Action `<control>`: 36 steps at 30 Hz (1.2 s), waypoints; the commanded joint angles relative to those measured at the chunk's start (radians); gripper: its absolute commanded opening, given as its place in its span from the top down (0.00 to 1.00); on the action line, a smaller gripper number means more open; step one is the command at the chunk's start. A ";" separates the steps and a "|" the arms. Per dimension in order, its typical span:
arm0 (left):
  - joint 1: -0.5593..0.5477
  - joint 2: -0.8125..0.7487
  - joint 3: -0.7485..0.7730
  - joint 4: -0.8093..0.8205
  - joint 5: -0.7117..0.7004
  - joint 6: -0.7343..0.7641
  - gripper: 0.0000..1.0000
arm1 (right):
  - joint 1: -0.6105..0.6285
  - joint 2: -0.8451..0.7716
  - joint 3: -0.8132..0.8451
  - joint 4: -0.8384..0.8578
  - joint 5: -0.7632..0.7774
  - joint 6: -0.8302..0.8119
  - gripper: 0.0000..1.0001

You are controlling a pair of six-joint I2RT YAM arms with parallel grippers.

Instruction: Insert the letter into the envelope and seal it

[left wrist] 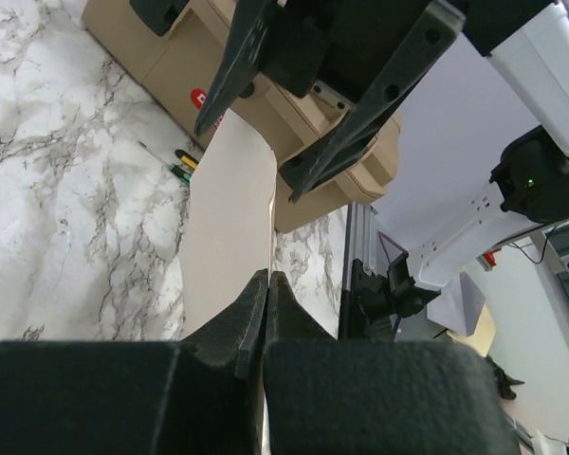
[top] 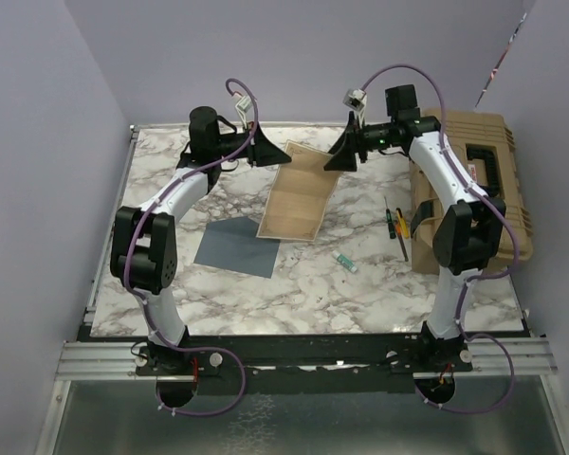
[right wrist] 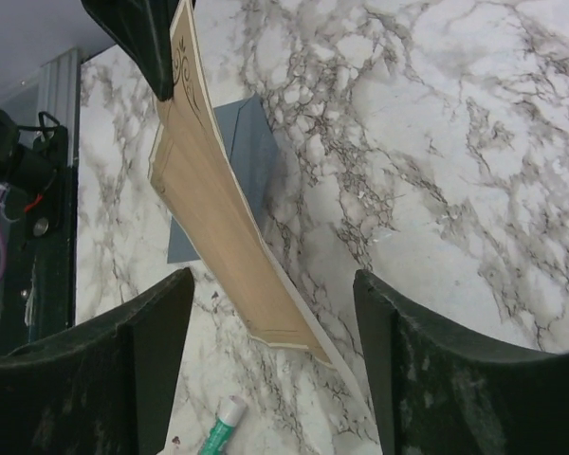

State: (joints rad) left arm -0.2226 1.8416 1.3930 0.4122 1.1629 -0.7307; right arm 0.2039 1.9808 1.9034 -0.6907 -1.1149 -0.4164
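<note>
Evidently little of the job is showing as done: the letter (top: pixel 299 194) is hanging outside the envelope (top: pixel 237 246), slanting upward from a near edge that is in the air above the envelope's far right corner, so insertion and sealing are both remaining. The left gripper (top: pixel 283 152) is pinching the letter's raised far corner, its jaws clamped tight on the paper. The right gripper (top: pixel 338 155) is hovering at the opposite raised corner with its jaws spread wide, apparently not touching the sheet. The envelope is lying flat on the marble table (top: pixel 360 303); whether its flap is open I cannot tell. A glue stick (top: pixel 347 264) is lying to the envelope's right, and a tan toolbox (top: pixel 479 171) is standing well apart, farther right.
</note>
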 commanded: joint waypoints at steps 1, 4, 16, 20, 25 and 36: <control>-0.007 -0.056 -0.009 0.002 0.040 0.022 1.00 | 0.015 0.038 0.024 -0.122 -0.110 -0.077 0.32; -0.008 -0.064 -0.012 0.001 0.047 0.020 1.00 | 0.032 0.053 0.030 -0.121 -0.104 -0.066 0.43; 0.060 -0.076 -0.020 0.005 -0.037 -0.001 0.35 | 0.043 -0.030 0.030 -0.097 -0.002 -0.031 1.00; 0.071 -0.107 -0.093 0.000 -0.103 0.053 0.17 | 0.043 -0.101 0.001 -0.097 0.039 -0.022 1.00; 0.063 -0.103 -0.151 -0.003 -0.131 0.075 0.18 | 0.043 -0.154 0.030 -0.135 0.053 -0.015 1.00; 0.042 -0.071 -0.124 -0.004 -0.087 0.089 0.65 | 0.043 -0.202 0.045 -0.127 0.056 0.025 1.00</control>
State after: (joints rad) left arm -0.1715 1.7672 1.2469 0.4000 1.0382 -0.6659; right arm 0.2478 1.8122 1.9476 -0.8108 -1.0882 -0.4255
